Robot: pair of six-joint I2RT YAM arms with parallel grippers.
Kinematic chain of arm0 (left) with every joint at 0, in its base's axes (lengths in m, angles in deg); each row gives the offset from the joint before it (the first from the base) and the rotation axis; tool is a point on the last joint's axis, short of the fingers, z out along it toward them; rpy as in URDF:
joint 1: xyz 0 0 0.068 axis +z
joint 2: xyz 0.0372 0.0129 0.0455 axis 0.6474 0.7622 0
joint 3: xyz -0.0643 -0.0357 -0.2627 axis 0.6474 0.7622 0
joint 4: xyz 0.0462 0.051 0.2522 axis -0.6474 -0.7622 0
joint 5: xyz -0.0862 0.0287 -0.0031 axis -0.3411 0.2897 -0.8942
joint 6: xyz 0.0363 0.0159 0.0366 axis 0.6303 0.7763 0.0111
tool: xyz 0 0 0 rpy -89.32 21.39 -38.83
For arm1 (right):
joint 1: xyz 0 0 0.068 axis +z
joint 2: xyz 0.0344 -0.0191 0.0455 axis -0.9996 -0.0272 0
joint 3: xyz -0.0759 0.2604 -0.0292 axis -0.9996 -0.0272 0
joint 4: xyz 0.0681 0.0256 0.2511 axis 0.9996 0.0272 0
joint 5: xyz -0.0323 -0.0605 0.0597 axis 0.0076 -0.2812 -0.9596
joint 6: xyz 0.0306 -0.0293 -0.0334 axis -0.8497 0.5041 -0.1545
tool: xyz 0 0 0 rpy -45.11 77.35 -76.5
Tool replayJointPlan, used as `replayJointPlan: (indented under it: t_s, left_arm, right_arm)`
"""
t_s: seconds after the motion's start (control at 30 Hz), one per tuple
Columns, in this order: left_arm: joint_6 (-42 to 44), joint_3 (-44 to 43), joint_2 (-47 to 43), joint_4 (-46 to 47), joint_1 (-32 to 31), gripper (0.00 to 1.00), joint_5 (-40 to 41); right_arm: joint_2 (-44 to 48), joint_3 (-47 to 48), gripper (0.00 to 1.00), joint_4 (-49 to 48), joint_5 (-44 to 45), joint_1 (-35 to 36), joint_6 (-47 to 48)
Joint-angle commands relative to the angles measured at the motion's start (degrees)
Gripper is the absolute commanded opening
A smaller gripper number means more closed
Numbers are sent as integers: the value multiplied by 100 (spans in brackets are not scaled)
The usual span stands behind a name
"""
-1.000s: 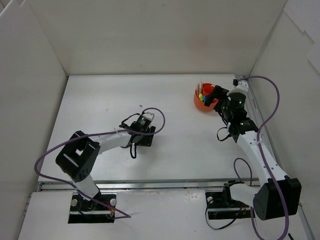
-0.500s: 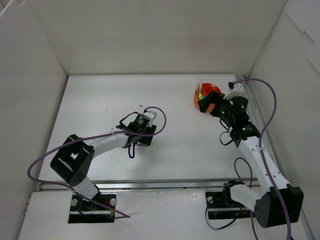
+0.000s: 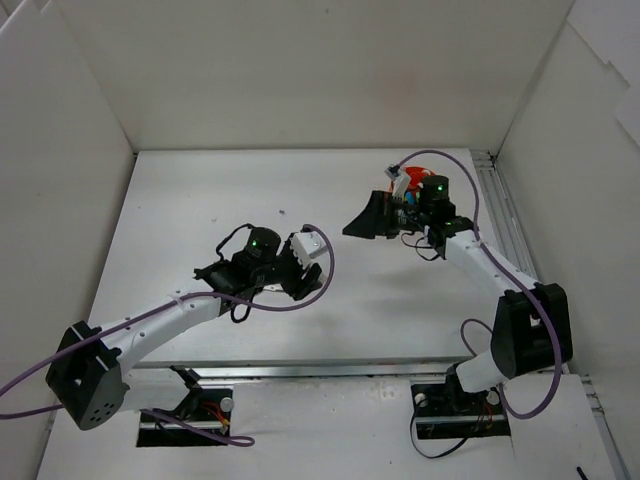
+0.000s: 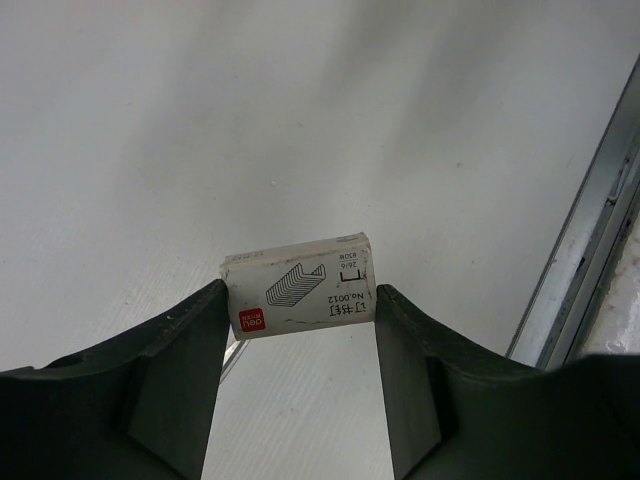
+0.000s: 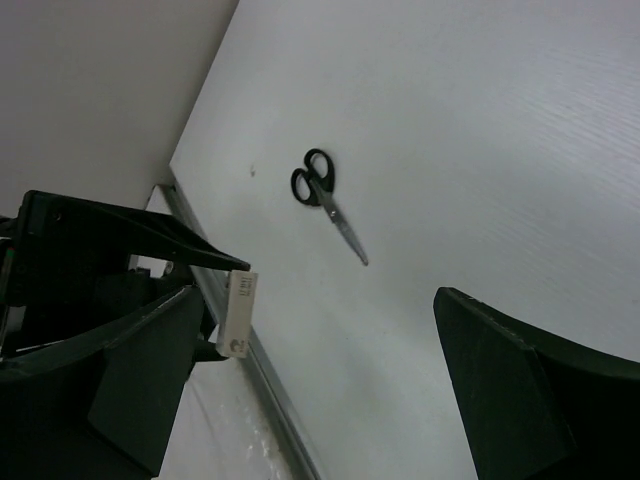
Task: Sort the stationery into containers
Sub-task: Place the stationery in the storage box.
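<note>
Staple box (image 4: 300, 283) sits clamped in the left hand (image 4: 300, 296).

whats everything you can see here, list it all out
staple box: one, white with a red logo, pinched between the left gripper's fingers, seemingly lifted off the table
scissors: one pair, black handles, lying flat on the table, seen whole only from the right wrist camera
cup: one, orange, far right part of the table, mostly hidden; contents can't be made out
table: one, white
rail: one, grey metal, along the table edge
left gripper: one, black fingers, shut on the staple box
right gripper: one, black fingers, open and empty, above the table
</note>
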Motion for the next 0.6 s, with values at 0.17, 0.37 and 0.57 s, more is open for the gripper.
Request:
replayJointPlan:
  t_s: [0.17, 0.37, 0.57]
  left_arm:
    - [557, -355, -99, 47, -193, 50, -77]
    - [741, -390, -135, 47, -245, 49, -15]
    - [812, -513, -73, -5, -245, 48, 11]
  right_arm:
    - [-666, 641, 98, -8, -1066, 832, 23]
    - [-974, 676, 91, 344, -1180, 1307, 85]
    - [-1080, 808, 75, 669, -1312, 1607, 331]
